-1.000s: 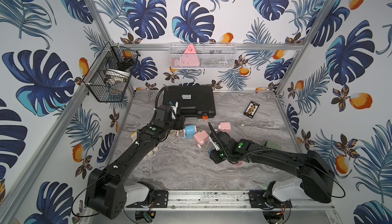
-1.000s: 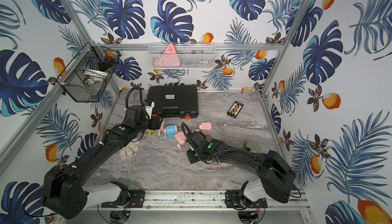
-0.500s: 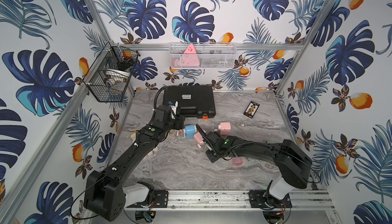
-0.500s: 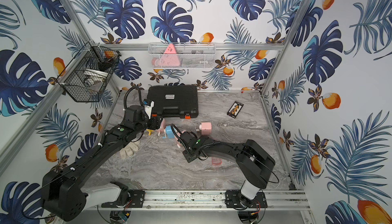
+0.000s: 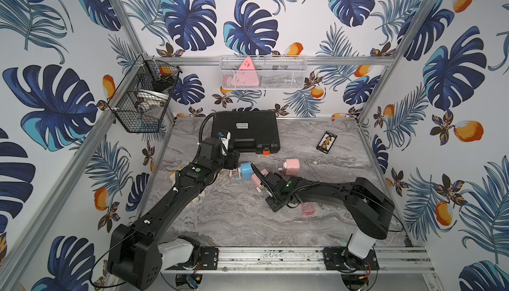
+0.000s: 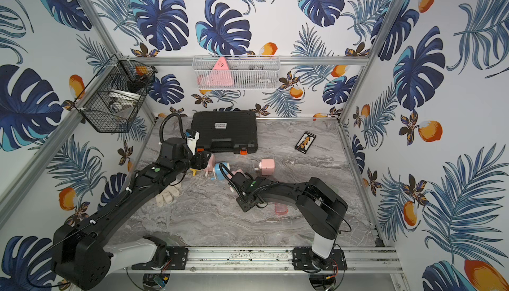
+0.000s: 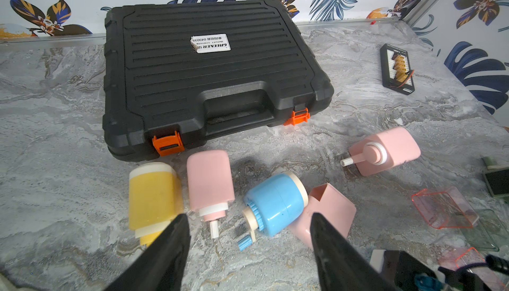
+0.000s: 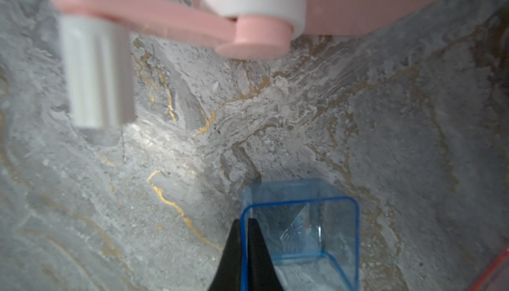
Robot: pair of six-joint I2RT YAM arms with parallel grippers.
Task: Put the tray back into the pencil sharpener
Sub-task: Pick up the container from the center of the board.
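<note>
Jaws of the right gripper point(image 8: 243, 221) are pressed together on one thin wall of the clear blue tray point(image 8: 303, 193), one finger inside it and one outside. The tray sits low at the marbled bench point(image 5: 234, 220); whether it rests on the surface or is just clear of it cannot be told. In both top views that gripper is near the bench centre and hides the tray. The blue pencil sharpener point(image 5: 246, 171) lies on its side at about 10 o'clock from that gripper, near but apart, its crank end toward 8 to 9 o'clock. Touching the blue body at its 3 o'clock side is a pink sharpener housing point(image 7: 327, 212) with an open slot. The left gripper point(image 7: 248, 216) hangs wide open over the blue sharpener, holding nothing. Beside it, toward 9 o'clock, lie a pink sharpener point(image 7: 210, 179) and a yellow sharpener point(image 7: 153, 196). Another pink sharpener point(image 5: 291, 166) lies at 3 o'clock from the blue one. A black case point(image 5: 245, 130) sits at 12 o'clock by the back wall, and a clear pink tray point(image 5: 308, 209) lies just at 3 o'clock from the right gripper.
</note>
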